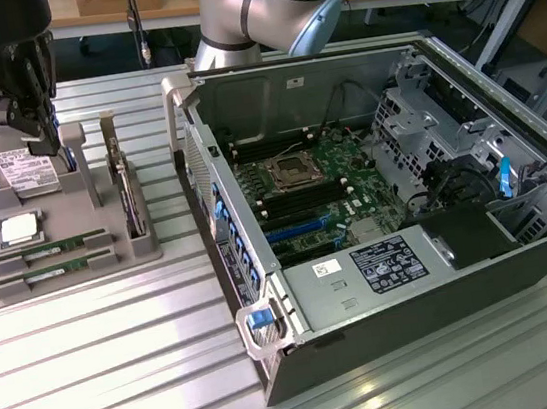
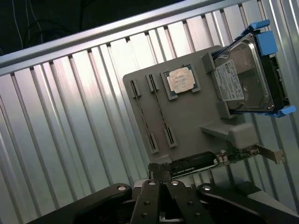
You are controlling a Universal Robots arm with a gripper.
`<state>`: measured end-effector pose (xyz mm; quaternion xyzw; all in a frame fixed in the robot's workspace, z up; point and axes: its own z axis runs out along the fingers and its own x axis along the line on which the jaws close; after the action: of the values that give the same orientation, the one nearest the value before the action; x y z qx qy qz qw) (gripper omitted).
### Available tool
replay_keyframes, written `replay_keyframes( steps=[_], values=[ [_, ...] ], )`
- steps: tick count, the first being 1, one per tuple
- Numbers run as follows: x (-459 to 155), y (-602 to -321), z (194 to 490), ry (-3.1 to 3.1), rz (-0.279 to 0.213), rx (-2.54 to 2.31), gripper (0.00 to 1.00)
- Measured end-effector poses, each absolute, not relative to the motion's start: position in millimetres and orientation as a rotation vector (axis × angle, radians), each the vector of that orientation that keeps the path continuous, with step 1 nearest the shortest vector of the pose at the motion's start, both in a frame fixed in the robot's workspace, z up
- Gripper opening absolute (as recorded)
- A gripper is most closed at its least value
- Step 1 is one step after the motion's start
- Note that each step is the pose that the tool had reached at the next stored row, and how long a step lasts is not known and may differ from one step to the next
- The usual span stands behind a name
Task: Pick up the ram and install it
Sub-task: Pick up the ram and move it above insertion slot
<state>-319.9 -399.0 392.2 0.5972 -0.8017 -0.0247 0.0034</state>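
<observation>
Overhead, black metal pincer [image 2: 161, 177] pressed together, thin green ram [image 1: 46, 253] slotted in matte grey tray [image 1: 59, 221]

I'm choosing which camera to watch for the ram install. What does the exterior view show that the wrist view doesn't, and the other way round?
The exterior view adds the open computer case, its motherboard and the robot arm. The wrist view adds a look straight down past the gripper, shut and empty, onto the gray tray. Both share the tray with its two ram sticks lying in their slots, the processor chip, the hard drive and an upright expansion card.
</observation>
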Motion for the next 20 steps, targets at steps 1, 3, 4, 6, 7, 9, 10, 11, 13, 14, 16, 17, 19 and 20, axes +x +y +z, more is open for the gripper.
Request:
replay_keyframes(
  steps=[1,3,4,6,7,9,10,11,13,14,16,17,19,20],
  values=[
    [-319.9,-398.9,392.2,-2.509,-0.077,1.878,0.11],
    [-319.9,-399.0,392.2,-2.481,-0.077,1.913,0.11],
    [-319.9,-398.9,392.2,-2.462,-0.077,1.936,0.11],
    [-319.9,-399.0,392.2,-2.437,-0.077,1.967,0.11],
    [-319.9,-398.9,392.2,-2.426,-0.077,1.98,0.11],
    [-319.9,-399.0,392.2,-2.403,-0.077,2.007,0.11],
    [-319.9,-398.9,392.2,-2.393,-0.076,2.019,0.11],
    [-319.9,-398.9,392.2,-2.385,-0.076,2.028,0.11],
    [-319.9,-398.9,392.2,-2.37,-0.076,2.045,0.11],
    [-319.9,-398.9,392.2,-2.36,-0.076,2.057,0.11],
    [-319.9,-398.9,392.2,-2.339,-0.076,2.079,0.11],
    [-319.9,-399.0,392.2,-2.334,-0.076,2.085,0.11],
    [-319.9,-399.0,392.2,-2.316,-0.076,2.104,0.11],
    [-319.9,-398.9,392.2,-2.305,-0.076,2.116,0.11]
  ],
)
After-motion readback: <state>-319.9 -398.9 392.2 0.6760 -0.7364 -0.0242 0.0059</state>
